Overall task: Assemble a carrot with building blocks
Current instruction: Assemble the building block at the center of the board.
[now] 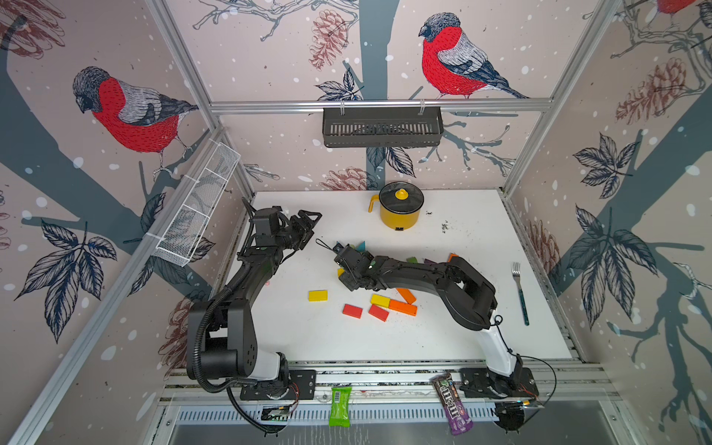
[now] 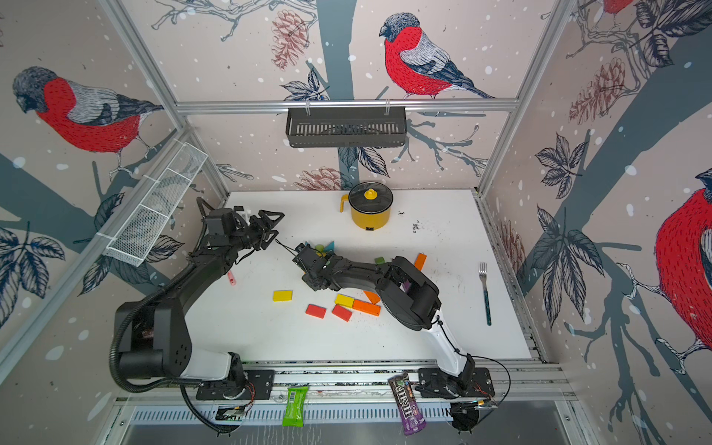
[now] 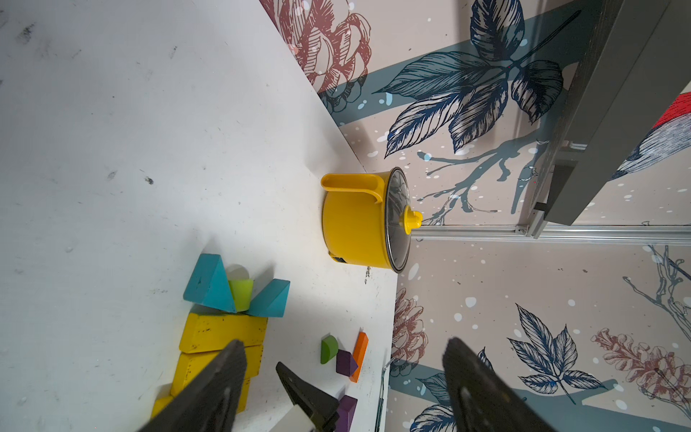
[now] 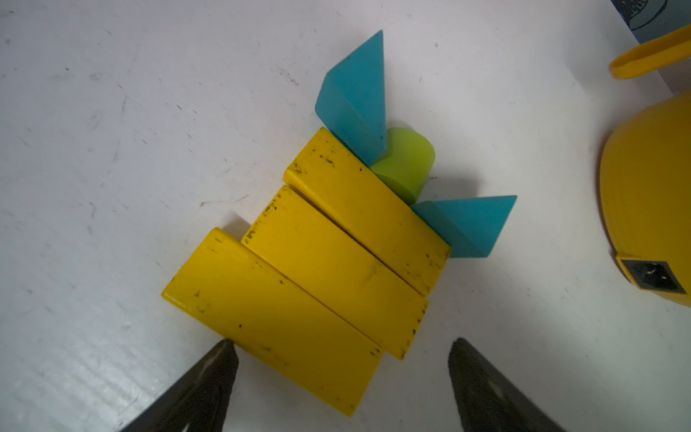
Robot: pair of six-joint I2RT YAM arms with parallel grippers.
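Note:
Three yellow blocks (image 4: 332, 269) lie side by side in a stepped row. At the row's far end sit two teal triangles (image 4: 355, 97) with a light green piece (image 4: 407, 161) between them. My right gripper (image 4: 343, 343) hangs over the nearest yellow block (image 4: 269, 318), open, with one fingertip at that block's corner. In a top view the right gripper (image 1: 348, 256) hides most of this group. Loose yellow (image 1: 318, 295), red (image 1: 352, 310) and orange (image 1: 402, 308) blocks lie nearer the front. My left gripper (image 1: 308, 221) is open and empty, raised at the far left.
A yellow lidded pot (image 1: 400, 206) stands at the back. A fork (image 1: 520, 293) lies by the right edge. Green (image 3: 328, 349), purple (image 3: 346, 362) and orange (image 3: 359, 355) pieces lie behind the right arm. A black basket (image 1: 381, 127) and a white wire basket (image 1: 196, 208) hang on the walls.

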